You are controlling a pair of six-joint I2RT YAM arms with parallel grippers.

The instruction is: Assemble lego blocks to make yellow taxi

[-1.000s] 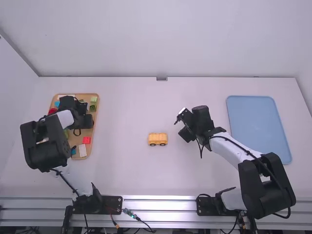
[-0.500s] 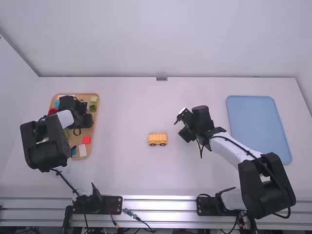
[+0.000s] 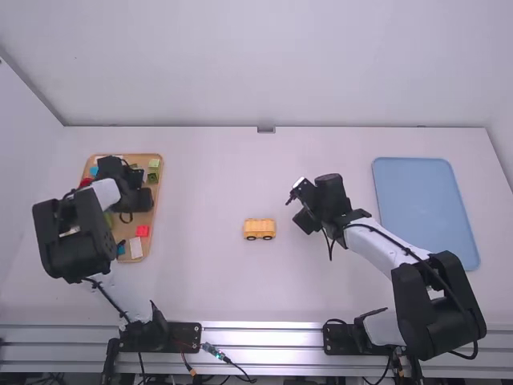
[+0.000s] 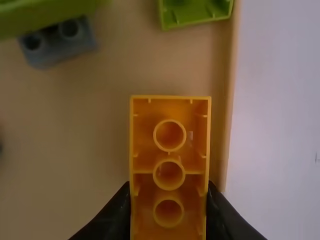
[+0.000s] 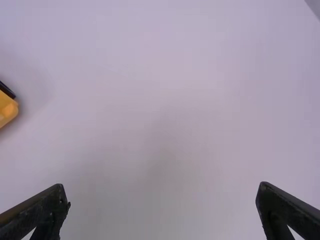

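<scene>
Nothing is visibly shifting since the earlier high-view frames: the left arm (image 3: pixel 76 241) and the right arm (image 3: pixel 437 305) are keeping their places, and so is the yellow car body (image 3: pixel 259 228).

Across the high view the white table (image 3: pixel 208 289) is spreading. Two arms are standing on it, one at the lower left and one at the lower right. Two trays are lying there: the blue tray (image 3: pixel 425 208) at the right and the wooden tray (image 3: pixel 150 220) at the left.

Over the wooden tray the left gripper (image 3: pixel 144 199) is pinching one yellow brick (image 4: pixel 169 150) between its fingers, which are pressing on both long sides. Three round tubes are showing in the brick's hollow underside. Right of the centre, the right gripper (image 3: pixel 304 218) is hanging with its fingers wide apart, holding nothing.

The single car body is sitting on the table near the centre, just below the middle of the frame, with two dark wheels showing.

In the wooden tray, one red block (image 3: pixel 143 230) is lying towards the lower right, above one white block (image 3: pixel 135 248). Two green blocks (image 4: pixel 197 11) and one grey-blue block (image 4: pixel 57 42) are showing in the left wrist view; the arm is partly covering the rest, so the full count is uncertain.
</scene>
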